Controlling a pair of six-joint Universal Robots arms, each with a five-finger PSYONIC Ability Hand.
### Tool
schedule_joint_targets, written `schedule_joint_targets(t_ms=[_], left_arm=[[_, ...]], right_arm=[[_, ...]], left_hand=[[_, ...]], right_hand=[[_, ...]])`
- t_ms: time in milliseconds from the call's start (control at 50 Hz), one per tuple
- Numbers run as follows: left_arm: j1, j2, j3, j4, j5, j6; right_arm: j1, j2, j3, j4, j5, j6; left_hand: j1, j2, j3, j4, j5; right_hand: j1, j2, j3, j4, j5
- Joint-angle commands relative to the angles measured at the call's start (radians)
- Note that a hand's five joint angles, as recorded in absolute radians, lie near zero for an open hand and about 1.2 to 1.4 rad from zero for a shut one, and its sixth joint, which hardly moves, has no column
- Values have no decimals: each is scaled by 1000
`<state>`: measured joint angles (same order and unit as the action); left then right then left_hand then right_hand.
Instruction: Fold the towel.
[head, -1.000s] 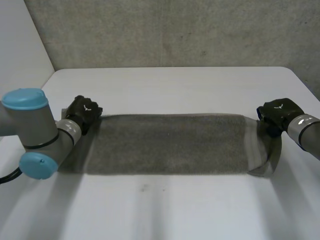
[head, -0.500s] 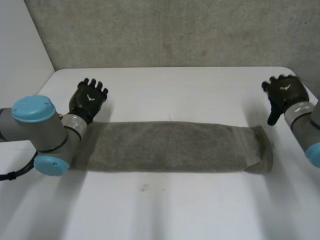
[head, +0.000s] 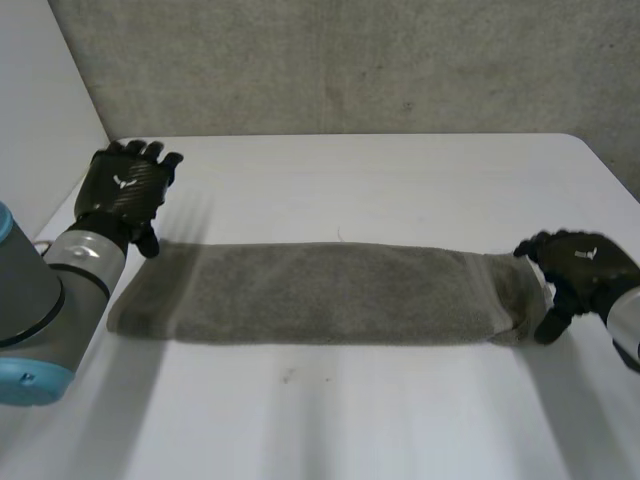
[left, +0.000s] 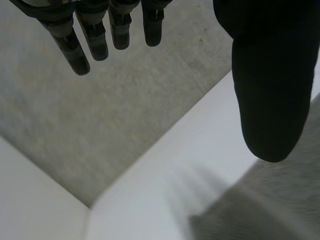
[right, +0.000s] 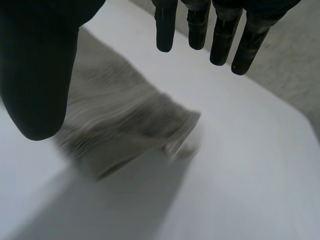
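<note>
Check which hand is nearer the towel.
Right, it seems. The right hand, open, is at the towel's right end; the left hand, open, is beyond its far left corner.

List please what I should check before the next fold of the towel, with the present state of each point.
1. Towel lies as one long strip on the table: ok.
2. Left hand open, holding nothing, near the towel's left end: ok.
3. Right hand open at the right end, holding nothing: ok.
4. Right end flat: not ok, it is rumpled.
5. Left end's layers aligned: cannot tell.
</note>
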<state>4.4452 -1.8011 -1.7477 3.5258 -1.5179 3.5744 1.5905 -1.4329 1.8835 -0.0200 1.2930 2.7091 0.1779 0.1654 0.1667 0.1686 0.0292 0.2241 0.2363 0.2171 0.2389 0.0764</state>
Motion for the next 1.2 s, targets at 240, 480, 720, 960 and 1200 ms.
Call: schedule_joint_targets(t_ms=[240, 480, 720, 960, 1200], left_arm=[[-6, 14, -38, -163, -70, -368], [-7, 11, -46, -159, -70, -368], [-7, 13, -59, -156, -70, -368], [-7, 13, -61, -156, -70, -367], [-9, 13, -61, -156, -70, -367]], right_arm=[[-32, 124, 108, -195, -43, 86], [-44, 201, 62, -233, -31, 78], [-148, 210, 28, -235, -34, 70], [-308, 201, -30, -218, -27, -112], [-388, 140, -165, -209, 37, -299]], left_hand=[[-3, 9, 8, 6, -29], [-3, 9, 8, 6, -29], [-3, 9, 8, 6, -29], [-3, 9, 8, 6, -29], [-3, 9, 8, 6, -29]], right_hand=[[295, 283, 302, 280, 268], [462, 450, 469, 448, 436], [1172, 1160, 1179, 1157, 1145], [1172, 1160, 1179, 1157, 1145], [1172, 1160, 1179, 1157, 1145]])
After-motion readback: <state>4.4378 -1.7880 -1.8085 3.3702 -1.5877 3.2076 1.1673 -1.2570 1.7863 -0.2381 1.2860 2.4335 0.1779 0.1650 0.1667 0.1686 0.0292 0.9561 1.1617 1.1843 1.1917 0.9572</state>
